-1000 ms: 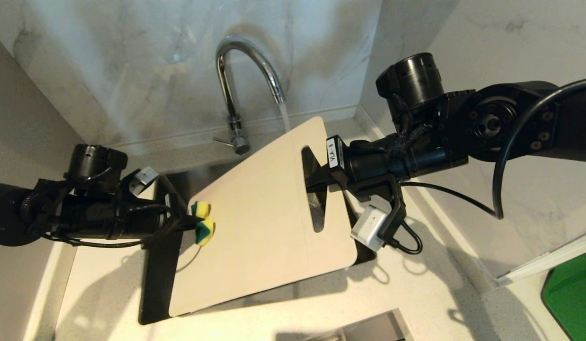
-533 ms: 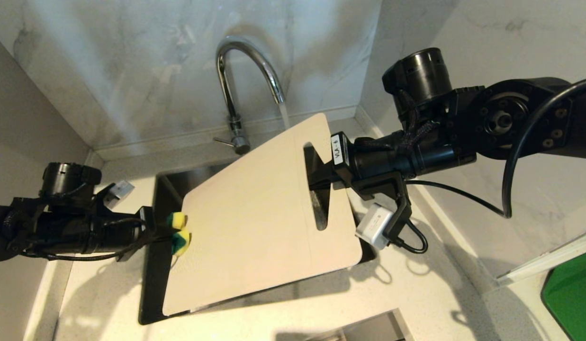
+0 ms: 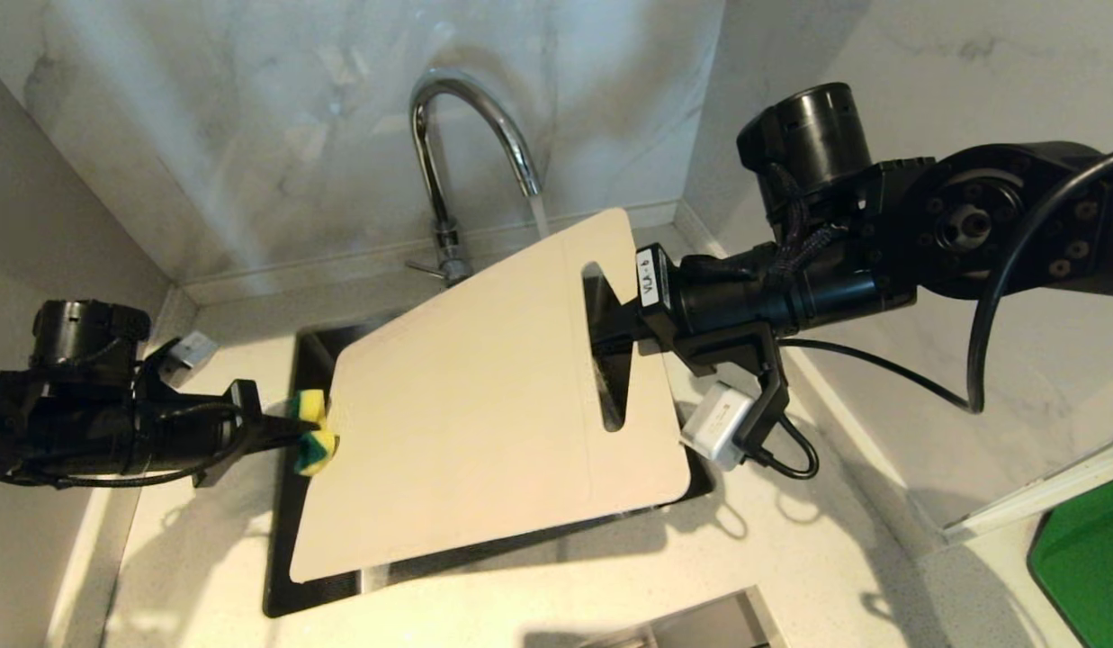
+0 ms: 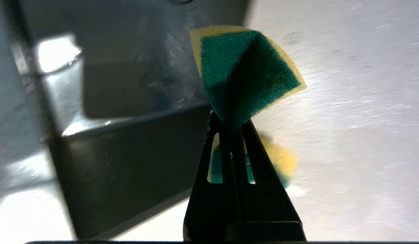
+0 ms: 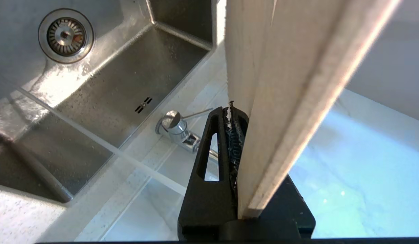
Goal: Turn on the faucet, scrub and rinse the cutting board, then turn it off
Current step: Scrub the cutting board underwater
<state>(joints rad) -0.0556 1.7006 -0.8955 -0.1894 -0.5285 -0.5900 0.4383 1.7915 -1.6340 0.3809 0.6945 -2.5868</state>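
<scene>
Sponge [image 3: 310,429] in left claw [image 3: 286,430] touches cutting board [image 3: 484,396] edge.

A pale speckled stone countertop [image 3: 772,558] wraps around a dark stainless sink [image 3: 291,576] sunk into its middle. At twelve o'clock from the sink, the chrome gooseneck faucet [image 3: 466,135] rises from the counter's back strip (its thin lever points toward nine o'clock). Inside the basin, the round drain strainer [image 5: 65,35] sits in the floor.
</scene>
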